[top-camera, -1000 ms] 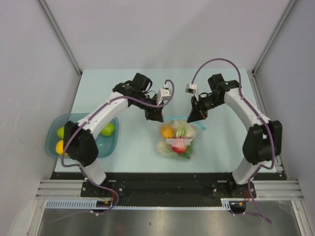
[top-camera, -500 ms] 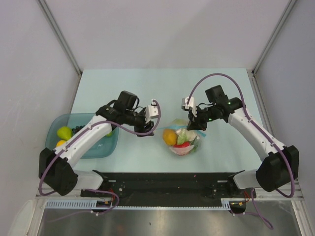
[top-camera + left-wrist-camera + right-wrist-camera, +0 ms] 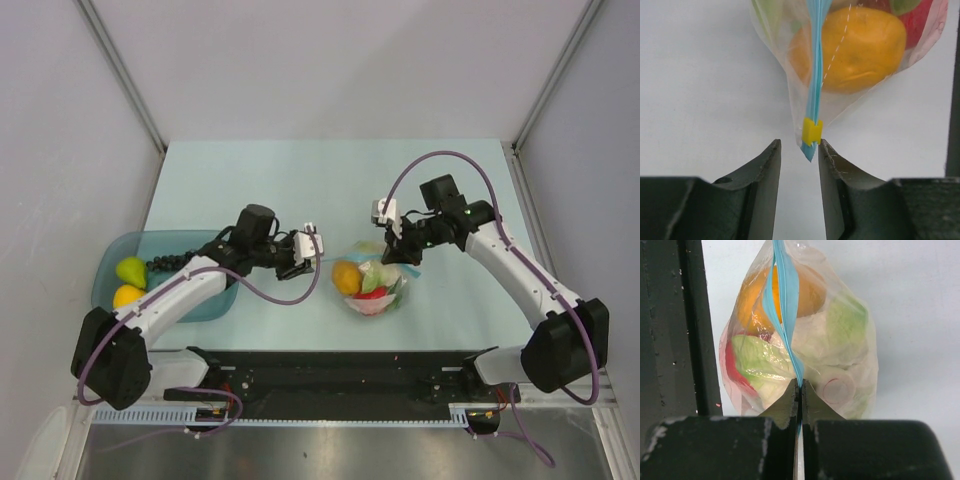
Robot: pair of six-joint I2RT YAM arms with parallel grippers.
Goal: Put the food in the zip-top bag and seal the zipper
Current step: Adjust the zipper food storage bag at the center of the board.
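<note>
While the zip-top bag [image 3: 378, 292] is being supported by the desk [image 3: 300, 180] at its near middle, with the food [image 3: 345, 277] inside, two round fruits [image 3: 130, 269] are being held by the teal bowl [image 3: 175, 245] at the near left. Just beyond, the zipper [image 3: 785, 315] is being pinched at its right end by the right tool [image 3: 800, 390], clamped on it, while the yellow slider [image 3: 812, 131] at its left end is being straddled by the left tool [image 3: 799, 146], spread apart and gripping nothing. Sealing is judged the step in hand; next, the slider is needing to be gripped and drawn rightward along a taut strip.
</note>
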